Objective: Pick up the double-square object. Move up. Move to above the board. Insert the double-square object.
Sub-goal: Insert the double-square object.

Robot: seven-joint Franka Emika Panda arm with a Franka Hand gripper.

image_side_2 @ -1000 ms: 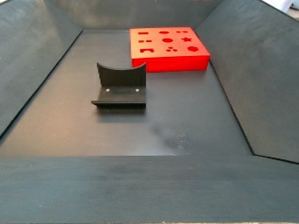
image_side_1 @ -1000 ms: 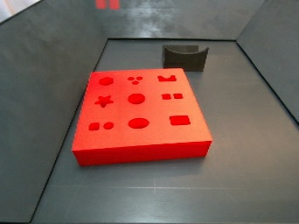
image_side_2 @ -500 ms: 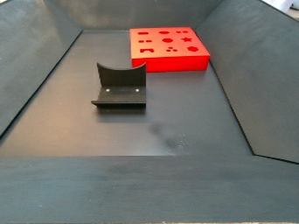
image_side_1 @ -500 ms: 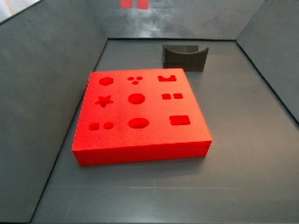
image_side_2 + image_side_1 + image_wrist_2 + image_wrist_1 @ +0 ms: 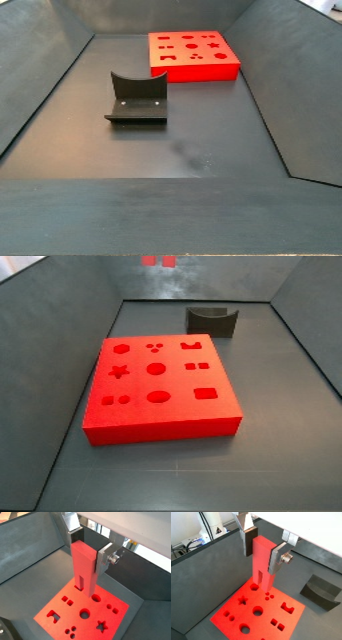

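The board (image 5: 160, 386) lies flat on the dark floor (image 5: 201, 150), cut-outs facing up, close beside one wall. The fixture (image 5: 136, 100) stands on the floor well apart from it. High above the board, the gripper (image 5: 262, 553) pinches the double-square object (image 5: 84, 567), which hangs upright between the silver fingers (image 5: 276, 559).

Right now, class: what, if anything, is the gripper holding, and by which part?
The gripper, above the board, holds the double-square object by its upper end, fingers clamped on opposite sides.
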